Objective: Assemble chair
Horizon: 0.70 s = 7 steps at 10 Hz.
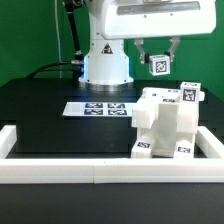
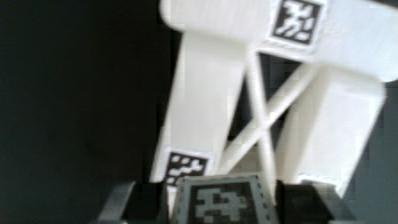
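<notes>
Chair [image 1: 165, 128] assembly sits at the exterior frame's lower right on the worktop [image 1: 45, 115]; the gripper [image 1: 157, 66], above it, is clenched on a small tagged piece [image 2: 219, 200]. Lower it squarely, aligned.

The arm rises from its white base [image 1: 106, 66] at the back of the tabletop and reaches toward the exterior view's right. Its gripper [image 1: 157, 62] hangs pointing down, held in the air, jaws drawn nearly together on a small tagged white piece [image 1: 158, 65].
</notes>
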### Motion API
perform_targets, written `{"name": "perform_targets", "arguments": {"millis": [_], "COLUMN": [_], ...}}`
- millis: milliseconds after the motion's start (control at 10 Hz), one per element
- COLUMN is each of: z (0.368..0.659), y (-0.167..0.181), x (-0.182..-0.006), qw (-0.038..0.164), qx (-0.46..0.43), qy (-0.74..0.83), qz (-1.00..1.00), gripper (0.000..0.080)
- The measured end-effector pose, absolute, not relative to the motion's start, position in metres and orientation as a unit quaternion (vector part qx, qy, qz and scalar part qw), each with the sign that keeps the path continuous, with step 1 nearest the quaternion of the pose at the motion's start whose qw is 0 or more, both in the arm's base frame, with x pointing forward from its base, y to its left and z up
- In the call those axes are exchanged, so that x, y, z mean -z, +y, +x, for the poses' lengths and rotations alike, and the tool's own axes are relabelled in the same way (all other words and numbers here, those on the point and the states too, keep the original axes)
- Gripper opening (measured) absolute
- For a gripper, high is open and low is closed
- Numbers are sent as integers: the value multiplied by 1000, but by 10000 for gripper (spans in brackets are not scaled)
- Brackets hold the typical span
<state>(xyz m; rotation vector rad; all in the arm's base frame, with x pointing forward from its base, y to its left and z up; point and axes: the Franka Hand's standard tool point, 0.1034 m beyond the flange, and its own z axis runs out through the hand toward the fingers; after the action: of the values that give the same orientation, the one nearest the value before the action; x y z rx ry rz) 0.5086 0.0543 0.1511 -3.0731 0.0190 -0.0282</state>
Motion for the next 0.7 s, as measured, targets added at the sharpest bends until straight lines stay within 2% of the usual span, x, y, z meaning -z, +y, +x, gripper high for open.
{"name": "perform_targets", "arguments": {"millis": [200,700], "z": [529,532], "y": [41,39], "x": [-147,-145], "qw": [25,24], "qx": [15,16], "qy": [-14,-21], "qz": [-999,-999], "gripper": [288,288]}}
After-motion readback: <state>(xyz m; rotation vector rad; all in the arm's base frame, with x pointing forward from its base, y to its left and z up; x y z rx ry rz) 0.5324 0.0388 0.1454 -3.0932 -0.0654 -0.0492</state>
